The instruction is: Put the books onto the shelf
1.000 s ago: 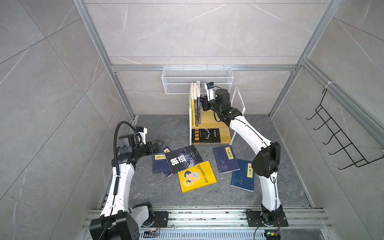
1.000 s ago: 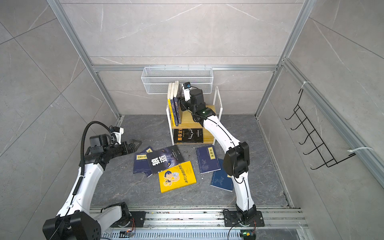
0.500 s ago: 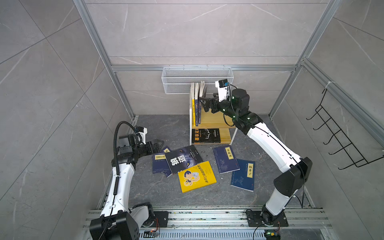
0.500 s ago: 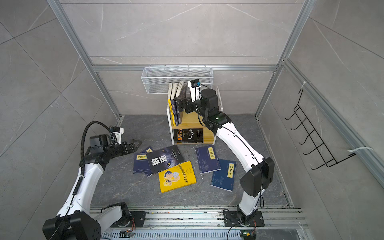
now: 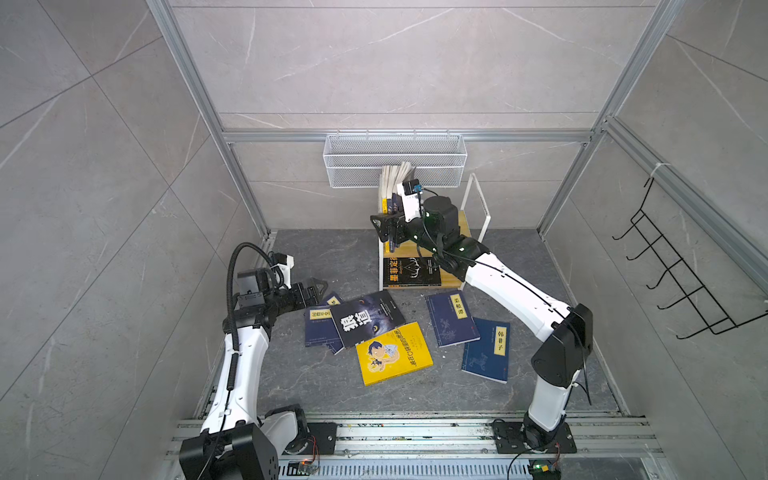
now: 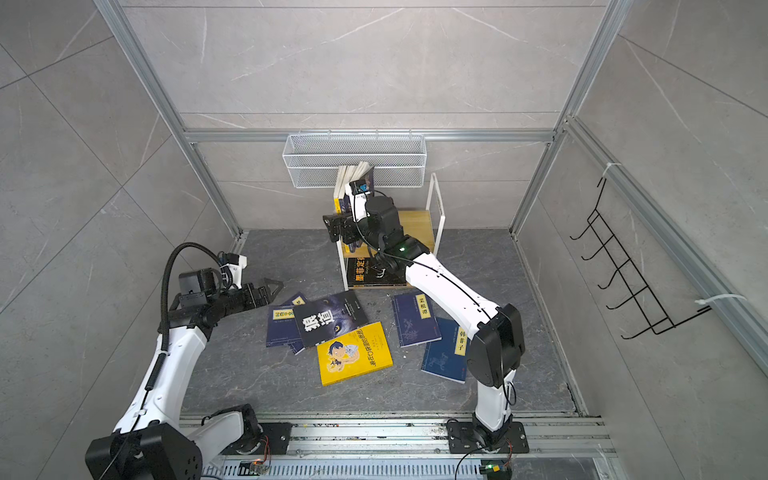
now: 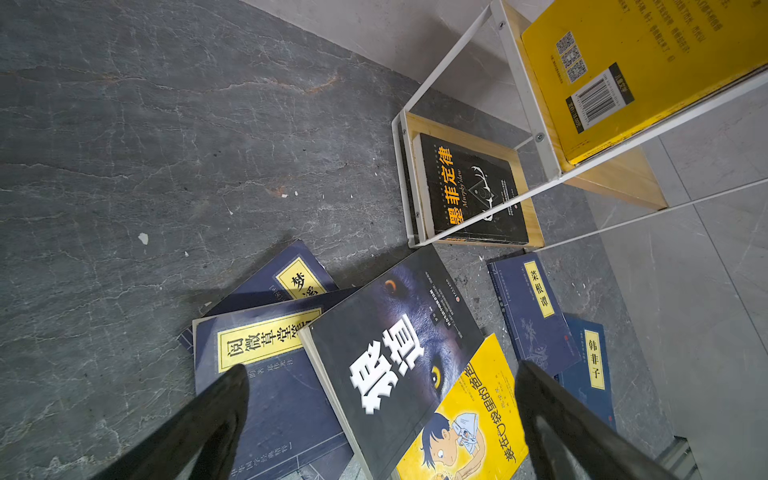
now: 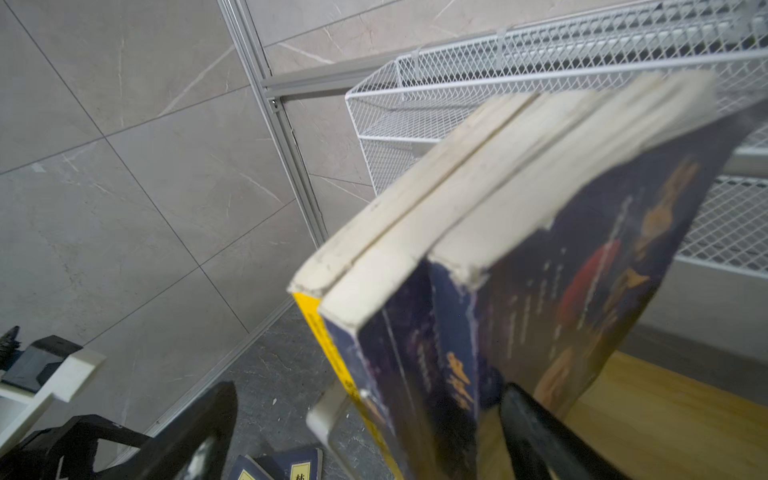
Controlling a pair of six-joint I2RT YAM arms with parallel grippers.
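- Books with white page tops [image 5: 392, 178] stand upright at the left end of the top board of the small shelf of light wood and white metal frame [image 5: 478, 199].
- The right gripper [image 5: 384, 230] is beside them, wide open, holding nothing. In the right wrist view they sit between its black fingers [image 8: 212, 411]. One finger is clear of them, but I cannot tell if the other touches the blurry dark blue cover.
- A black book with orange letters [image 5: 409, 272] lies flat on the bottom board. The right arm hides one corner.
- The left gripper [image 5: 313, 289] hangs wide open and empty at the left edge of a pile on the dark grey stone floor [image 5: 332, 257].
- In that pile, a dark book with a wolf face [image 5: 365, 318] covers part of the navy books with yellow labels [image 5: 320, 328]. How many lie under it is hard to tell.
- A bright yellow cartoon book [image 5: 392, 353] touches the wolf book.
- Two more blue books [image 6: 413, 318] lie near the right arm, and in a top view its elbow hides one's edge.
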